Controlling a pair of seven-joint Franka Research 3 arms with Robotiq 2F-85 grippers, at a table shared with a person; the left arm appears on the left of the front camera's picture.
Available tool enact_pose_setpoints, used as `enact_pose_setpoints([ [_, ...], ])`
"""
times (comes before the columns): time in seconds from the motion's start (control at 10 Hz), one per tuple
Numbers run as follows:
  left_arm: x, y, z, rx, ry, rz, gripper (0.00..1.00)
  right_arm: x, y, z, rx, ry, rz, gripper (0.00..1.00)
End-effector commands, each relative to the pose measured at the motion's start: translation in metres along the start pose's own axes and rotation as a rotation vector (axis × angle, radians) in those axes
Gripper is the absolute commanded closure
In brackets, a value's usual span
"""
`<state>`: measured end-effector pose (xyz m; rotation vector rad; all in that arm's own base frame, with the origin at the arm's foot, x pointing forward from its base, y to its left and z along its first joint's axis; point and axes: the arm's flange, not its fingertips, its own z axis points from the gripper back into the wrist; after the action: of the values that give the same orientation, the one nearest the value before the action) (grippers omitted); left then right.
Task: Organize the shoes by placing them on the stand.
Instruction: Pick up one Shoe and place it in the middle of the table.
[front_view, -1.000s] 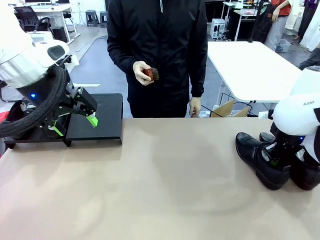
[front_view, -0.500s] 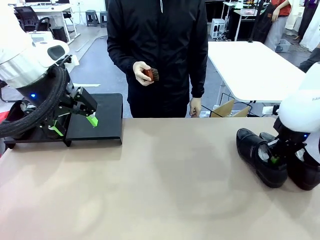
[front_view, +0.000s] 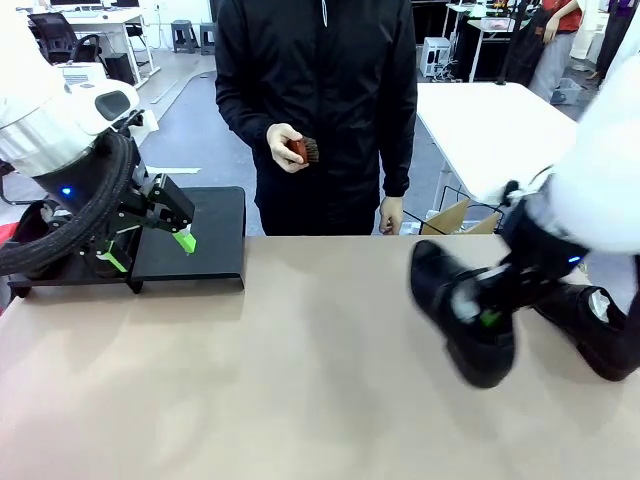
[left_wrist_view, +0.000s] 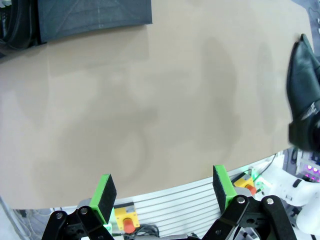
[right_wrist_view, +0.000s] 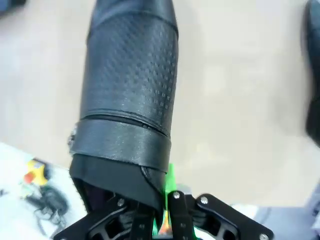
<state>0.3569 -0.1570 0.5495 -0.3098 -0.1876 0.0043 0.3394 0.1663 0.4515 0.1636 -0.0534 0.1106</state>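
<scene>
Right jaws pinch collar of glossy black leather shoe, toe pointing away; low black panel stand far left, beside gaping empty left jaws.

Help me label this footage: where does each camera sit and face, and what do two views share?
Front view: fixed between the arms, facing across the table at the person; left claw open by the stand, right claw shut on a shoe.
Left wrist view: on the left wrist, looking down at the table; own open claw at the bottom.
Right wrist view: on the right wrist, looking along the shoe; own claw grips its heel rim.
Shared: front and left wrist views both show stand and shoe.
</scene>
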Motion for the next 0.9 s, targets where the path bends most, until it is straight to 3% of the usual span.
enact_pose_setpoints([
  [0.0, 0.0, 0.002, 0.001, 0.006, 0.001, -0.011, 0.0, 0.006, 0.06, -0.031, 0.033, 0.029, -0.086, 1.0],
  [0.3, 0.0, 0.002, 0.001, 0.006, 0.001, -0.011, 0.0, 0.008, 0.125, -0.082, 0.031, 0.007, -0.169, 1.0],
  [0.6, 0.0, 0.002, 0.001, 0.006, 0.001, -0.011, 0.0, 0.015, 0.146, -0.123, 0.037, 0.016, -0.148, 1.0],
  [0.7, 0.0, 0.002, 0.001, 0.006, 0.001, -0.011, 0.0, 0.02, 0.146, -0.133, 0.037, 0.039, -0.142, 0.91],
  [0.8, 0.0, 0.002, 0.001, 0.006, 0.001, -0.011, 0.0, 0.022, 0.142, -0.133, 0.048, 0.036, -0.152, 0.73],
])
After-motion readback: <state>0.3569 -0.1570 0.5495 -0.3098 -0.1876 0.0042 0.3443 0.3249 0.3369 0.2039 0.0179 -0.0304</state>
